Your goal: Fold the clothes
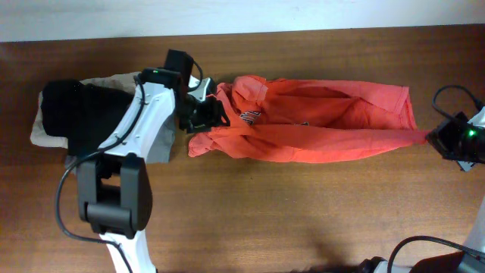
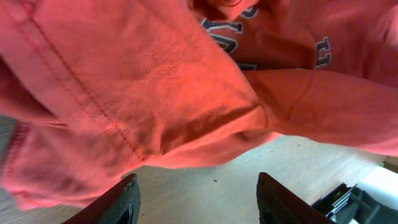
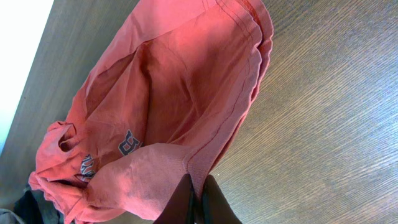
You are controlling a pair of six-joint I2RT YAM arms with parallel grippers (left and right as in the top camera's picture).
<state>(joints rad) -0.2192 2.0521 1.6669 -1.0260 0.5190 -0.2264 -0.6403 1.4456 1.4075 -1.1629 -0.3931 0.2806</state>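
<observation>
Left wrist view: my left tool point(image 2: 199, 202) is open, its dark fingers point(image 2: 121, 199) well apart with only bare bench point(image 2: 205, 174) between them. It holds nothing; the shirt point(image 2: 137, 87) sags in a loose fold just ahead of it. My right tool point(image 3: 198, 202) is pinched shut on a hemmed corner of the shirt at the far end.

From overhead, the shirt lies along the middle of the bench as a long, bunched band, drawn out between my two tools, beside a pile point(image 1: 68, 114) of dark and beige garments on the left. I judge the folding barely begun: there is no flat spread and no clean crease. Smoothing and all the real folds are left to do.

The cloth is soft, matte red-orange knit, heavily wrinkled, with stitched double seams along its edges. Dark, white-outlined lettering point(image 3: 127, 144) is half buried in the folds. The bench is brown wood with fine, straight grain.
</observation>
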